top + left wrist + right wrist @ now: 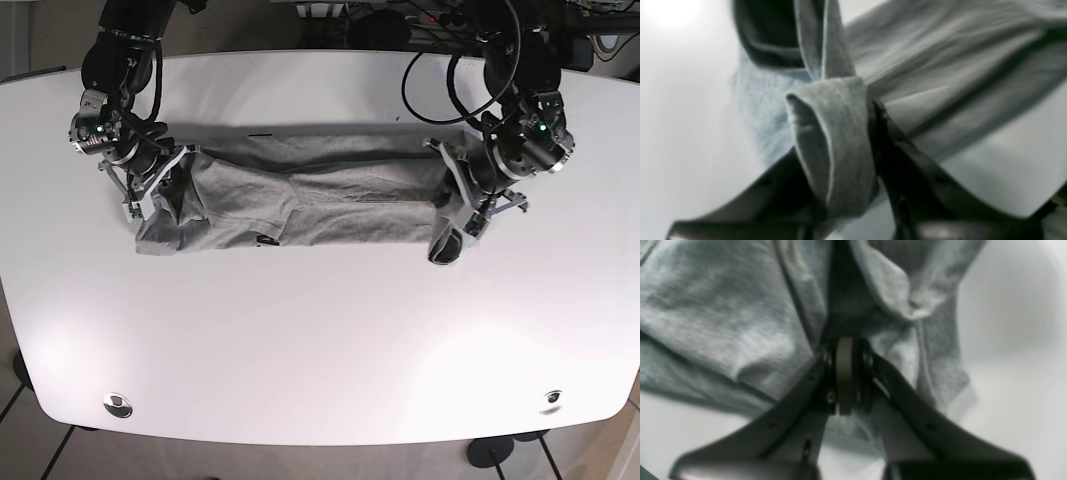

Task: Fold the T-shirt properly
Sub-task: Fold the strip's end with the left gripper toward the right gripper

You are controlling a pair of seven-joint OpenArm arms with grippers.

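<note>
Both claws grip the grey T-shirt on the white worktop: left claw clamped on bunched cloth, right claw pinching a fold

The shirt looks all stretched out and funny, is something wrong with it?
Nothing is damaged. The gray T-shirt lies on the table between the left hand and the right hand, each pinching an end. It looks odd because it is bunched and wrinkled, with a loose flap drooping by the left hand onto the white table.
</note>
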